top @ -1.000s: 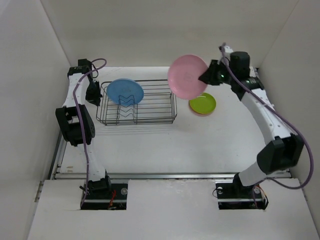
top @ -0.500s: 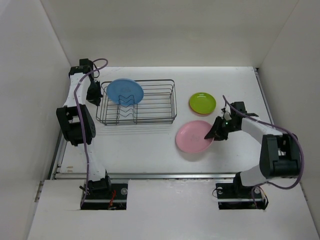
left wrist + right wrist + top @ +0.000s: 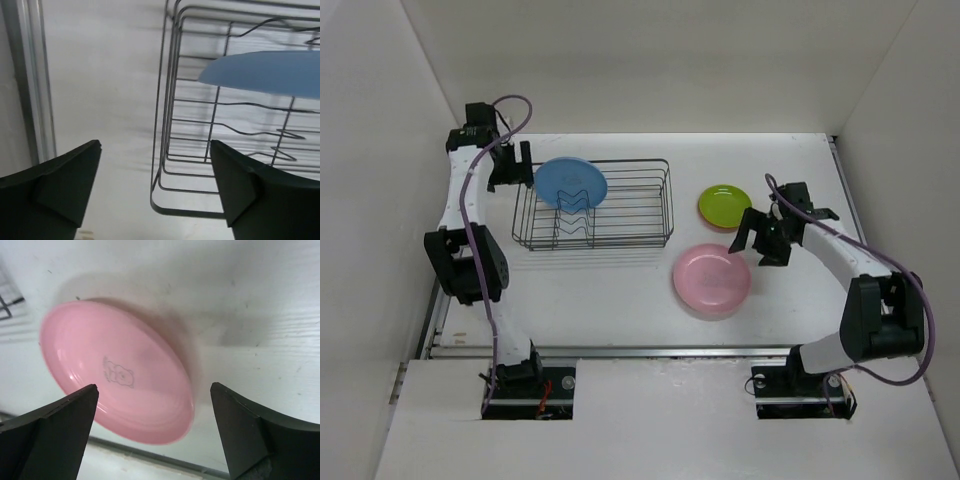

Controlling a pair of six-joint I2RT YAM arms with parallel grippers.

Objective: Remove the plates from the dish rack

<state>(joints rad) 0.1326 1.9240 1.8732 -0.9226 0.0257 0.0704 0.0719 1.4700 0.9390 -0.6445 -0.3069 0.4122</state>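
The dark wire dish rack (image 3: 620, 215) stands at the back left of the table. A blue plate (image 3: 570, 183) stands on edge in its left end. My left gripper (image 3: 512, 170) hangs open just outside that end. In the left wrist view the left gripper (image 3: 155, 145) frames the rack's corner wire (image 3: 165, 125), with the blue plate (image 3: 270, 72) beyond and apart from it. The pink plate (image 3: 711, 279) lies flat on the table. My right gripper (image 3: 757, 248) is open just above the pink plate's (image 3: 117, 370) right rim, holding nothing. A lime green plate (image 3: 725, 206) lies behind.
An orange rim (image 3: 718, 227) shows under the green plate's near edge. White walls close in the table on the left, back and right. A metal rail (image 3: 35, 100) runs along the table's left edge beside the rack.
The right arm brought the pink plate down from the air to the table, let go and opened. The left gripper opened and shifted a little towards the back at the rack's left end.
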